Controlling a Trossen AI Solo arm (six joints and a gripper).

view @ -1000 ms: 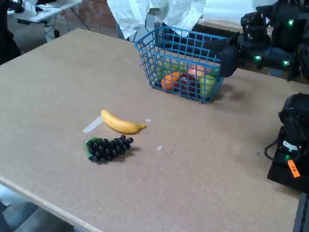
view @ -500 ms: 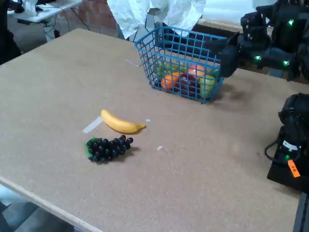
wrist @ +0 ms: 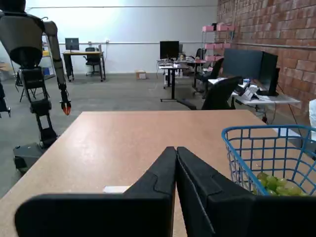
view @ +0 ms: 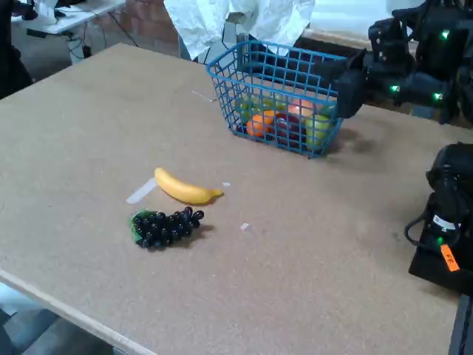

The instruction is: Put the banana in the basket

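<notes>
The yellow banana (view: 184, 189) lies on the brown table (view: 89, 126), left of centre in the fixed view, just above the dark grape bunch (view: 165, 225). The blue wire basket (view: 277, 96) stands at the back with several fruits inside; in the wrist view its corner (wrist: 266, 158) shows at the right with green grapes in it. My black gripper (view: 346, 90) hovers at the basket's right end, far from the banana. In the wrist view its fingers (wrist: 176, 157) meet with nothing between them. The banana is out of the wrist view.
A strip of tape (view: 140, 191) lies left of the banana. Black arm hardware (view: 443, 222) sits at the table's right edge. White plastic (view: 236, 22) hangs behind the basket. In the wrist view, office desks and a humanoid robot (wrist: 34, 74) stand beyond the table.
The gripper has stayed still near the basket's right end. The banana, grapes and basket have not moved.
</notes>
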